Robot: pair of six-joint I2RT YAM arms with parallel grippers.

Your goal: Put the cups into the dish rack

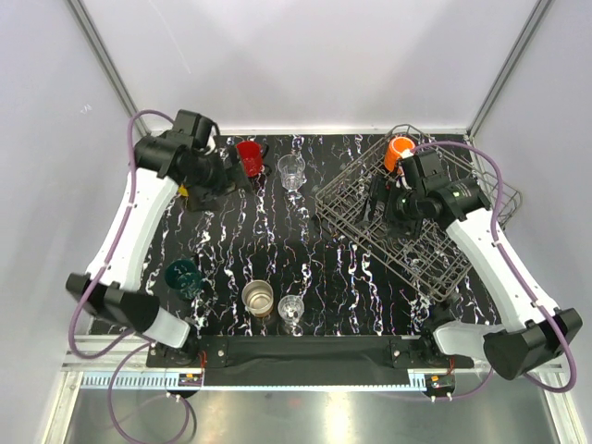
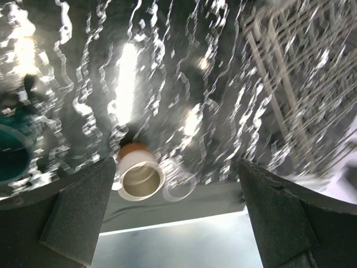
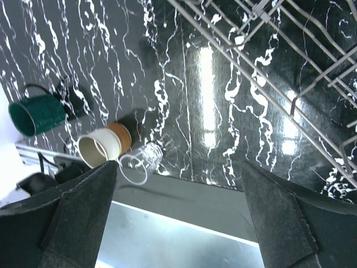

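Observation:
The grey wire dish rack (image 1: 421,231) sits tilted at the right, with an orange mug (image 1: 399,151) in its far corner. My right gripper (image 1: 379,199) (image 3: 179,164) hangs open over the rack's left edge and holds nothing. Next to a red mug (image 1: 248,154) at the far left, my left gripper (image 1: 236,176) (image 2: 177,167) is open and empty too. A clear glass (image 1: 291,171) stands right of the red mug. Along the near edge stand a teal cup (image 1: 183,276), a brown-and-cream cup (image 1: 258,298) and another clear glass (image 1: 291,312). A speck of yellow (image 1: 183,191) shows under the left arm.
The black marbled table (image 1: 305,250) ends at a metal rail along the near edge (image 1: 305,379). Frame posts rise at the far corners (image 1: 102,55). Purple cables (image 1: 504,199) loop beside both arms.

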